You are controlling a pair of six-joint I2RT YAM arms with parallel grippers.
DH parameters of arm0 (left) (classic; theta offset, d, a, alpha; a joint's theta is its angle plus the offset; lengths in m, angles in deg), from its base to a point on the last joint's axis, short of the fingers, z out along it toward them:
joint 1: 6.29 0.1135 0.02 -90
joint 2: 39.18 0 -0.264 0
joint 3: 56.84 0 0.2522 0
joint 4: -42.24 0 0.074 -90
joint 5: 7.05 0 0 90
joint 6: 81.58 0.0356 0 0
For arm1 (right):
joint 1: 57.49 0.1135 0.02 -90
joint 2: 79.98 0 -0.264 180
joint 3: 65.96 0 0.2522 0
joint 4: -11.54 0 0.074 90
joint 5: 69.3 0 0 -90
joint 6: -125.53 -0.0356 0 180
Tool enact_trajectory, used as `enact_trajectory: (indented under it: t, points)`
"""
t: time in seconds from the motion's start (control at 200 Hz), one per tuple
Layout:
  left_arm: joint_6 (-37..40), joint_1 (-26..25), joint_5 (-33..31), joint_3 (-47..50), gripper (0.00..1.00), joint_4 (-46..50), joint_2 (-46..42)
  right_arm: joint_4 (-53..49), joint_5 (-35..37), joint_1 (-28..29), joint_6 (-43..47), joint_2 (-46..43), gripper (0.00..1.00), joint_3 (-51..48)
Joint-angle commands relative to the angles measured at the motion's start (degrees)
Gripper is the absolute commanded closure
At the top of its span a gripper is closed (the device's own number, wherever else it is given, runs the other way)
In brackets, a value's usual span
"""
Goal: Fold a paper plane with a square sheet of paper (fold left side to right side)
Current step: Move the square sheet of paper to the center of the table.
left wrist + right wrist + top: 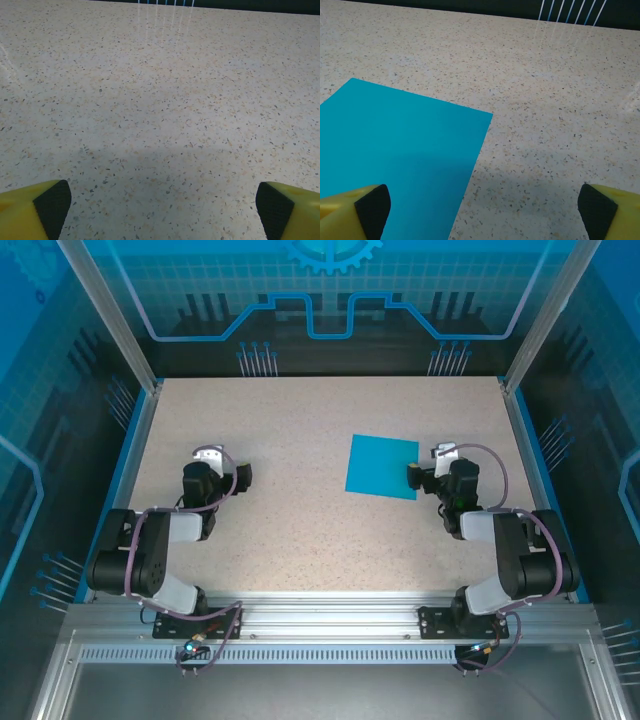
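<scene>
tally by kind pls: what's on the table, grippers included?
Paper: 1, the square sheet of paper, teal, lying flat
Grippers: 2, left gripper and right gripper, both open
Total: 3

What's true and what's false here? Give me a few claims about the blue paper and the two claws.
The square sheet of paper lies flat, unfolded. True.
The left gripper holds the paper. False: it is open over bare table, away from the paper.
The right gripper is open at the paper's right edge. True.
The paper lies on the table's left half. False: it lies on the right half.
</scene>
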Motion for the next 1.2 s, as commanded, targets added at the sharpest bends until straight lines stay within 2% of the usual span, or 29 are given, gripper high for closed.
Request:
enact_trajectory:
  t: [0.0,0.78,0.93,1.035,1.105,1.195]
  points:
    - [-0.1,0.2,1.3,-0.9,0.01,-0.5,0.2,0.8,0.6,0.6,-0.1,0.5,0.00,0.8]
    - [-0.2,0.2,1.3,-0.9,0.01,-0.7,0.2,0.9,-0.5,0.0,-0.4,0.3,0.00,0.7]
    - [-0.5,0.2,0.8,-0.6,0.01,1.6,-3.6,-4.5,3.0,-0.5,-2.5,-2.6,0.00,2.5]
    - [-1.7,0.2,-2.4,0.0,0.01,5.6,-9.8,-17.5,3.8,-0.6,-3.7,-7.0,0.00,7.3]
    - [-4.1,0.2,-3.6,-1.2,0.01,12.3,-15.7,-24.4,3.6,-0.6,-4.9,-10.4,0.00,9.6]
    - [-11.8,0.3,-3.8,-6.4,0.01,28.1,-21.9,-35.3,3.9,-0.2,-9.6,-14.3,0.00,13.4]
